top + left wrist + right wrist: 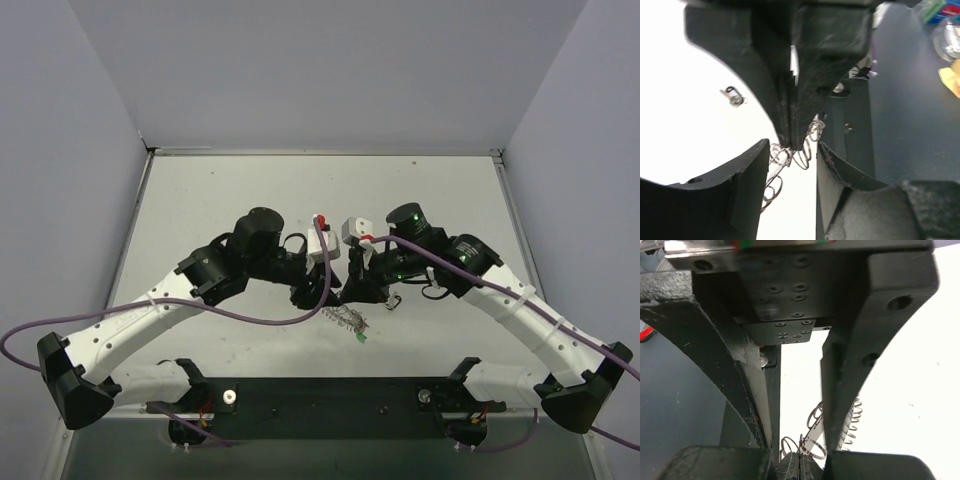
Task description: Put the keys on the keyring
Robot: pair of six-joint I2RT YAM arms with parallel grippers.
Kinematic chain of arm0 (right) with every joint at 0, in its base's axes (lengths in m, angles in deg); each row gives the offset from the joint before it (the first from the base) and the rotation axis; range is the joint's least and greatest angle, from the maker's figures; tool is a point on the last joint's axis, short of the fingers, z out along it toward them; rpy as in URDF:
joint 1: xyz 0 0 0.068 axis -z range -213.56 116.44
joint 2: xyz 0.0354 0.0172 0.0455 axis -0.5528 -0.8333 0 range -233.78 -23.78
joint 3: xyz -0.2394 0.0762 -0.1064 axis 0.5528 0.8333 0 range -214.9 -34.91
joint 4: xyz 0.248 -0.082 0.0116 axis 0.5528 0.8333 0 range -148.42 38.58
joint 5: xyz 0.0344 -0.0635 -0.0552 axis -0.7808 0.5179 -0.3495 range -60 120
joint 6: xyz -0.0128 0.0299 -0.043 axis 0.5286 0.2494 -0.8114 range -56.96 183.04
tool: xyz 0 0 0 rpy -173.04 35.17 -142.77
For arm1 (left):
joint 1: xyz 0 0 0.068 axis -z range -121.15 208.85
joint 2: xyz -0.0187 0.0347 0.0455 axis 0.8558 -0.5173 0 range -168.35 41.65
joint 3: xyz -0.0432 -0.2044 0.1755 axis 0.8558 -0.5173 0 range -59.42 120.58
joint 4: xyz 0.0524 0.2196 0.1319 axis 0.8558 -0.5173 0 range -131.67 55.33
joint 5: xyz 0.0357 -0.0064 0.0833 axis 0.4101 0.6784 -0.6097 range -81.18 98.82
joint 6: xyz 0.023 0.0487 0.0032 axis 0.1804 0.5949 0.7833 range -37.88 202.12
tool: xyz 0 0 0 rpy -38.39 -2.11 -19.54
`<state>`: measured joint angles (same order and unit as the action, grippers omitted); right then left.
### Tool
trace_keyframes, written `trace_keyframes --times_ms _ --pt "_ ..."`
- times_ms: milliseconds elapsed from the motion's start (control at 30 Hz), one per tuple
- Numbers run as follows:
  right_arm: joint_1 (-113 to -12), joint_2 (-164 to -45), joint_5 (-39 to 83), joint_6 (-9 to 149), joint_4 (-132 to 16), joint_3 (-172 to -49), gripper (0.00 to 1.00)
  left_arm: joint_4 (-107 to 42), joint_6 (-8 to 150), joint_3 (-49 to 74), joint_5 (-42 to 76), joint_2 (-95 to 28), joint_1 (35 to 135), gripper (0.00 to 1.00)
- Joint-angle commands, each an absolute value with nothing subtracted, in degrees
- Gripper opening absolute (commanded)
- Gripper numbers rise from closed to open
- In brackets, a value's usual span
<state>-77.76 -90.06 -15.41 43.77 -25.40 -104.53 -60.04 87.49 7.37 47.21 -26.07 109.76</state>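
The keyring [348, 320] is a floppy loop of silvery coiled links, hanging between the two grippers near the middle of the table. My right gripper [800, 468] is shut, its ribbed pads pinching links of the keyring [812, 446]. In the left wrist view it comes down from above as closed tips on the keyring [799, 154]. My left gripper [792, 148] is open, its fingers [747, 185] on either side of those tips and the coil. A green-headed key [360, 338] hangs at the loop's lower end. A small dark grey metal piece [734, 97] lies on the table.
Both arms meet nose to nose at mid-table, left gripper [312, 294] and right gripper [352, 290] close together. White walls enclose the table [230, 190] on three sides. A black mounting bar [330, 400] runs along the near edge.
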Motion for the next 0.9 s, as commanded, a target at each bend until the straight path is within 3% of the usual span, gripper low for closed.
trace_keyframes --times_ms 0,167,367,867 --pt "-76.19 -88.29 -15.62 45.81 -31.78 -102.59 0.0 -55.77 85.03 5.9 37.41 -21.9 108.6 0.57" --pt "-74.34 -91.53 -7.02 50.82 -36.0 -100.47 0.0 -55.94 78.88 3.78 21.6 -18.47 103.24 0.64" --pt "-76.62 -97.77 6.7 49.07 -35.3 -101.88 0.0 -55.77 73.07 0.88 16.13 -12.93 92.34 0.69" --pt "-91.47 -122.65 7.68 49.77 -41.01 -101.61 0.02 -56.73 70.0 -2.72 11.12 -9.85 88.82 0.72"
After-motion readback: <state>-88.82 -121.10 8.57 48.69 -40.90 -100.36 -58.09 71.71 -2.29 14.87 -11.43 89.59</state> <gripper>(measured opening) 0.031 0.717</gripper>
